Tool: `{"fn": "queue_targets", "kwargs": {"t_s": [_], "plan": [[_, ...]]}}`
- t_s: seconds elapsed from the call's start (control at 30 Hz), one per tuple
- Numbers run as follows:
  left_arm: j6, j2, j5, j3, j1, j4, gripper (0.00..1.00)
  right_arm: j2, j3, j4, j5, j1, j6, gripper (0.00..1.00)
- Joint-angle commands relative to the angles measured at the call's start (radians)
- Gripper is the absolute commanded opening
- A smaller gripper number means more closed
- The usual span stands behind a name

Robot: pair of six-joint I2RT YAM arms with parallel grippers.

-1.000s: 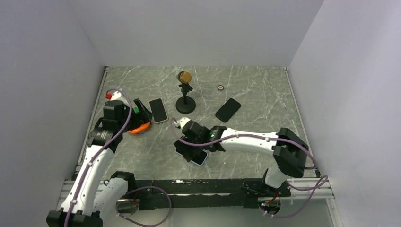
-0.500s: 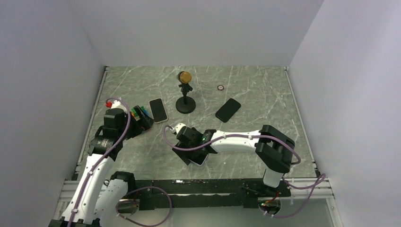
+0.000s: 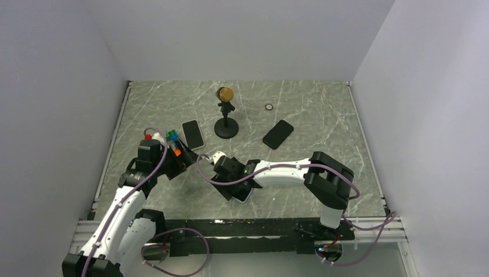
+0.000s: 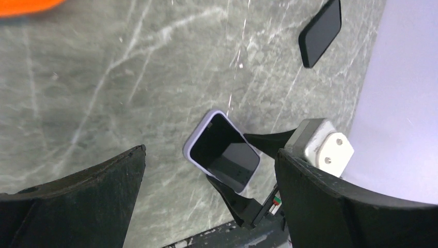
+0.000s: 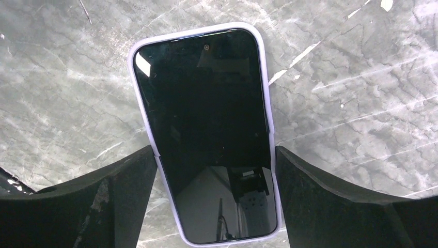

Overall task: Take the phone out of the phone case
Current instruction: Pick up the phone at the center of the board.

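The phone in its lilac case (image 5: 204,129) lies screen up on the marble table near the front middle, and it also shows in the top view (image 3: 243,195) and the left wrist view (image 4: 223,153). My right gripper (image 5: 215,150) straddles its lower half with both fingers pressed against the case's long sides; it shows in the top view too (image 3: 233,183). My left gripper (image 3: 182,160) is open and empty, hovering to the left of the phone and pointing at it. In the left wrist view the left gripper (image 4: 210,151) has its fingers spread wide.
A phone in a white case (image 3: 194,134) lies at the back left. A bare black phone (image 3: 278,134) lies at the back right and shows in the left wrist view (image 4: 321,32). A small microphone stand (image 3: 226,115) and a ring (image 3: 269,107) stand behind. An orange object (image 4: 26,5) lies by the left arm.
My left gripper has swung from the back left towards the phone, nearer the front and middle. My right gripper has come down onto the phone.
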Motion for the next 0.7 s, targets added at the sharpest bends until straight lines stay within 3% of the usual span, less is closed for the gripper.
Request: {"fn": "queue_targets", "kwargs": {"t_s": [0.0, 0.07, 0.2, 0.37, 0.5, 0.67], "plan": [[-0.122, 0.010, 0.093, -0.067, -0.034, 0.147, 0.99, 0.002, -0.034, 0.058, 0.055, 0.001, 0.026, 0.85], [-0.154, 0.019, 0.093, -0.090, -0.057, 0.185, 0.99, 0.001, -0.041, 0.065, 0.078, 0.001, 0.047, 0.83], [-0.236, 0.051, 0.105, -0.139, -0.095, 0.265, 0.99, -0.069, -0.111, 0.116, 0.161, 0.001, 0.133, 0.60], [-0.324, 0.097, 0.114, -0.234, -0.157, 0.487, 0.98, -0.272, -0.296, 0.382, 0.120, 0.000, 0.208, 0.42], [-0.333, 0.143, 0.088, -0.255, -0.206, 0.568, 0.96, -0.310, -0.312, 0.400, 0.155, 0.001, 0.246, 0.19], [-0.350, 0.248, 0.114, -0.252, -0.264, 0.700, 0.90, -0.329, -0.336, 0.469, 0.121, -0.001, 0.265, 0.06]]}}
